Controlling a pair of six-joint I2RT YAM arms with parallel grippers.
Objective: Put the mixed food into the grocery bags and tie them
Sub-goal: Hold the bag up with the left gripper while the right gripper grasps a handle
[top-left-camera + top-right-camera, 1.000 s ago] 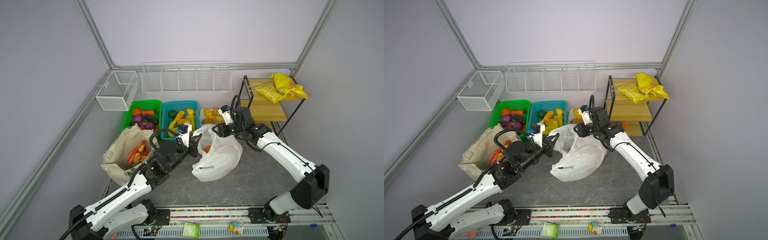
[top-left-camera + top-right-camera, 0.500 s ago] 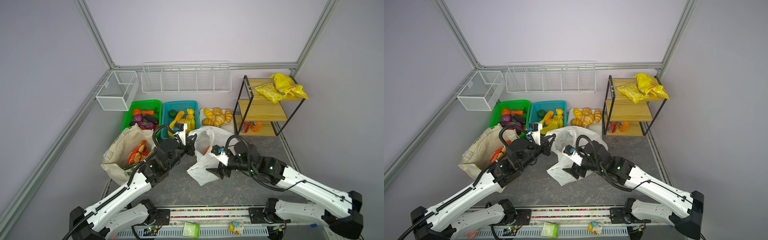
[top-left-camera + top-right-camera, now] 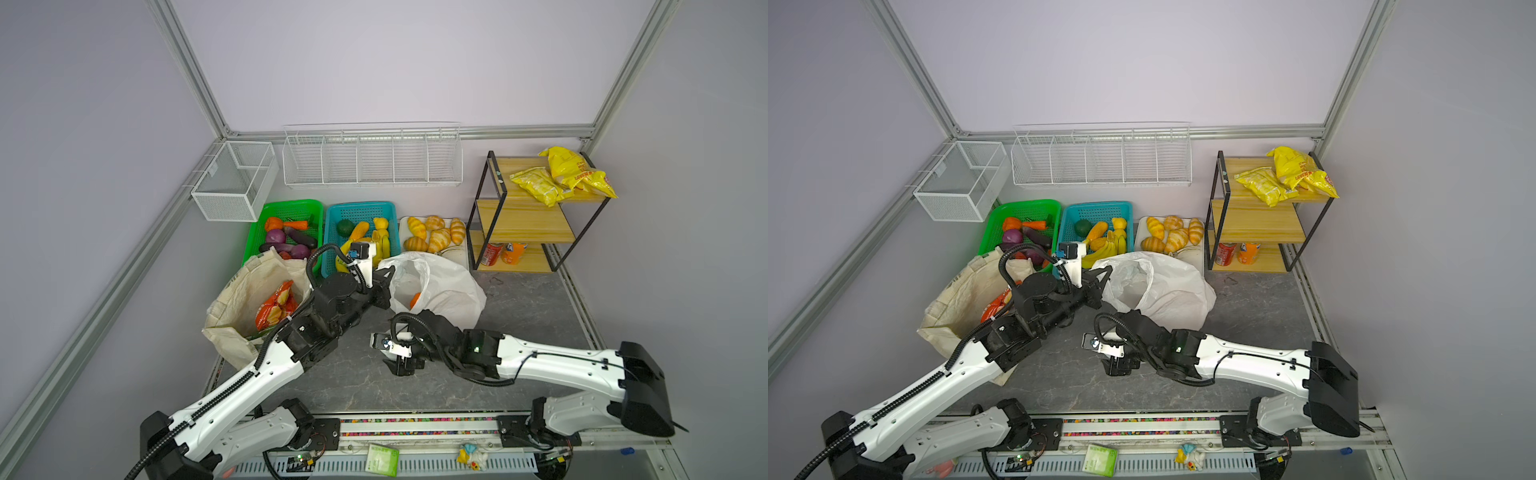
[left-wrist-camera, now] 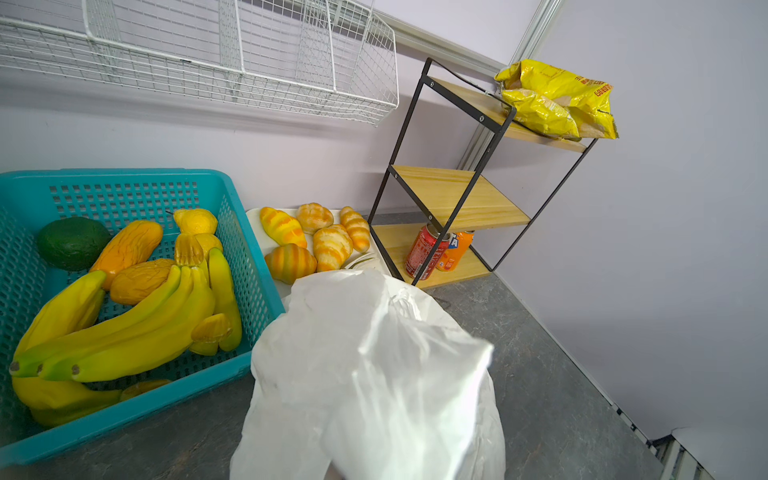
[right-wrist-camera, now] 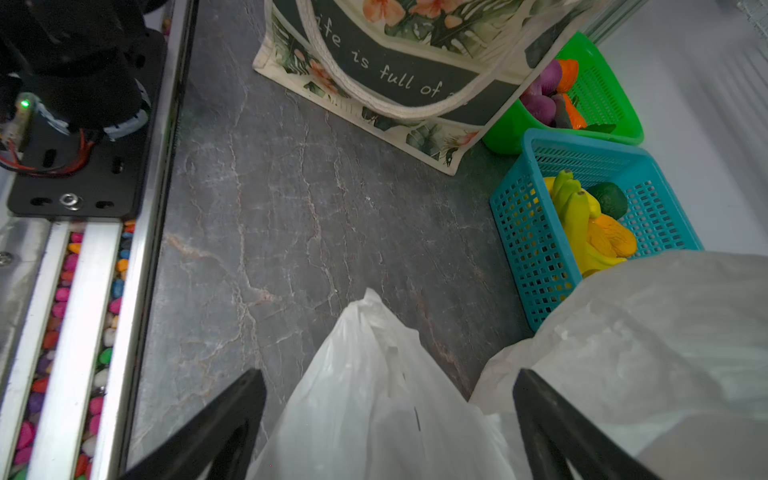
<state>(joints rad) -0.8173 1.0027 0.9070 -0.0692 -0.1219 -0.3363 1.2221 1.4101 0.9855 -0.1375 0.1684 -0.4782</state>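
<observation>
1. Right end effector [image 3: 400,369] has swung back from the croissants [image 3: 438,240] to the bench [image 3: 519,316] front, jaws wide.
2. Canvas tote [image 3: 245,291] holds one red packet [image 3: 274,305].
3. Left end effector [image 3: 387,277] pinches the white plastic bag [image 3: 449,286]; one orange fruit [image 3: 415,300] inside.
4. Two baskets [image 3: 357,205], five croissants behind.

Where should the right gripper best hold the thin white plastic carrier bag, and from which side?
Probably its loose flap, from above: it tapers to a narrow point on the grey table, between the fingers of the open right gripper.
</observation>
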